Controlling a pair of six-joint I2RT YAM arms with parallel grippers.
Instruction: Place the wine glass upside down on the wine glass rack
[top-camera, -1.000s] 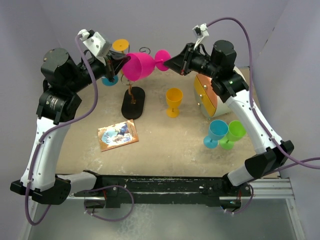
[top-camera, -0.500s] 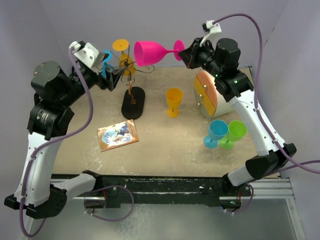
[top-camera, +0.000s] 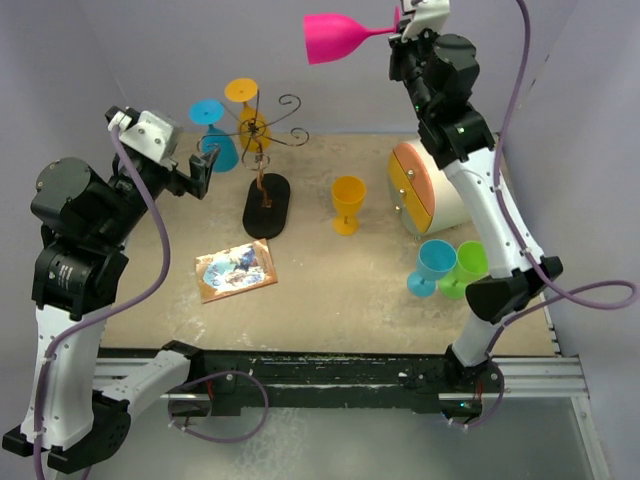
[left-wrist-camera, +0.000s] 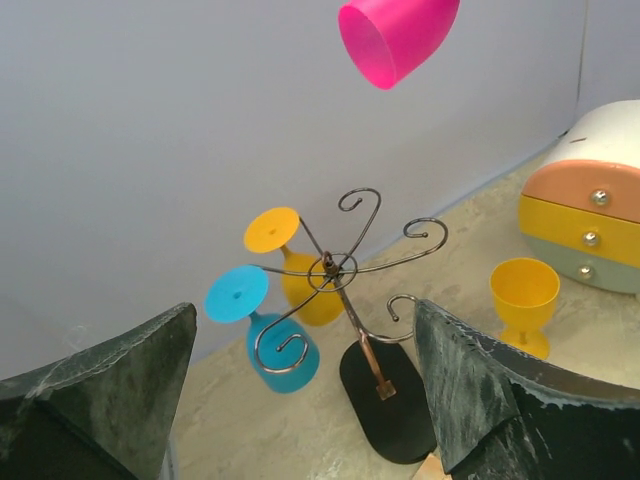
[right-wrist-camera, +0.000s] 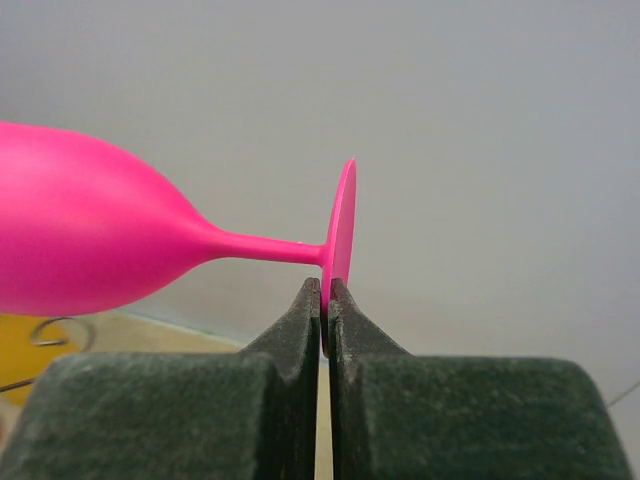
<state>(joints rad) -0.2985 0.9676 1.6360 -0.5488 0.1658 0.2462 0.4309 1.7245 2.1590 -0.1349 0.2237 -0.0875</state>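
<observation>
The pink wine glass (top-camera: 335, 38) hangs high in the air on its side, bowl pointing left. My right gripper (top-camera: 402, 30) is shut on the rim of its foot; the right wrist view shows the foot (right-wrist-camera: 341, 235) pinched between both fingers. The wine glass rack (top-camera: 266, 203) stands below on its black oval base, a blue glass (top-camera: 214, 138) and an orange glass (top-camera: 248, 112) hanging upside down from its curled arms. My left gripper (top-camera: 203, 172) stands open and empty left of the rack. Through its wrist view I see the rack (left-wrist-camera: 343, 275) and the pink bowl (left-wrist-camera: 395, 38) above.
A yellow glass (top-camera: 347, 203) stands upright right of the rack. A small chest of drawers (top-camera: 425, 190) sits at the right, with a blue glass (top-camera: 434, 266) and a green glass (top-camera: 469, 266) in front of it. A picture card (top-camera: 236, 270) lies at the front left.
My left gripper has opened, come off the pink glass's bowl and drawn back to the left. The right arm has raised the glass by its foot, high above the rack.
</observation>
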